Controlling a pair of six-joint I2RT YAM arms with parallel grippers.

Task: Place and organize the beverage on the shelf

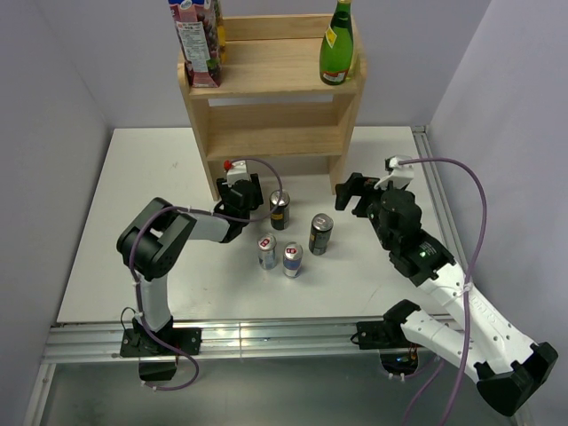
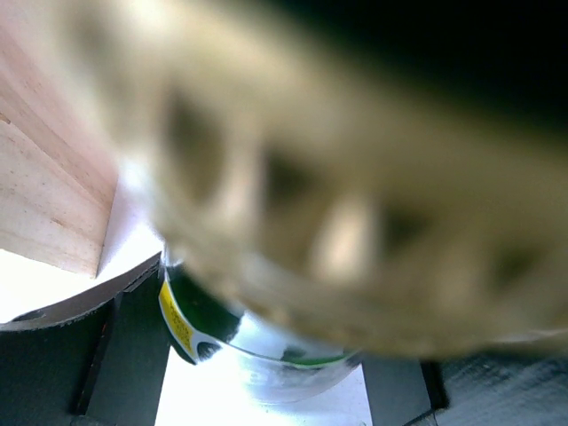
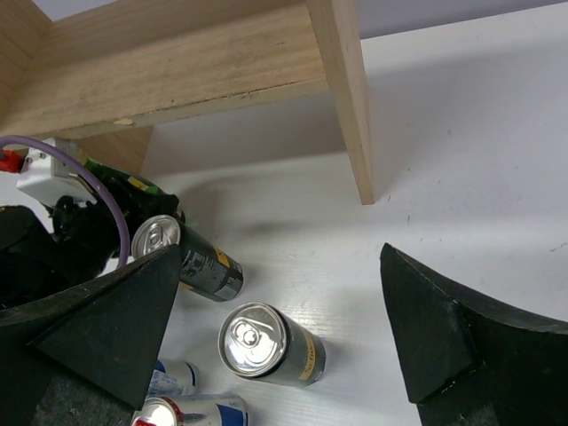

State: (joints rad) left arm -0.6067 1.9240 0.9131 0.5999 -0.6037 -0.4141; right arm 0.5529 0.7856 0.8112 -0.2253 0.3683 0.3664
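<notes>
The light wood shelf (image 1: 275, 133) stands at the back of the table; it also shows in the right wrist view (image 3: 342, 89) and the left wrist view (image 2: 44, 204). My left gripper (image 1: 250, 192) is low at the shelf's left front, shut on a green bottle with a yellow label (image 2: 191, 324); a blurred tan shape fills most of that view. My right gripper (image 1: 359, 191) is open and empty, above the table to the right of the cans; its fingers (image 3: 106, 328) are spread wide. Two dark cans (image 1: 280, 209) (image 1: 320, 233) and two silver cans (image 1: 267, 251) (image 1: 292, 259) stand in front of the shelf.
A juice carton (image 1: 197, 44) and a green glass bottle (image 1: 336, 44) stand on the shelf's top tier. The lower tier shows nothing on it. The right wrist view shows both dark cans (image 3: 182, 257) (image 3: 266, 342) and the silver cans (image 3: 191, 413). Grey walls close in the table.
</notes>
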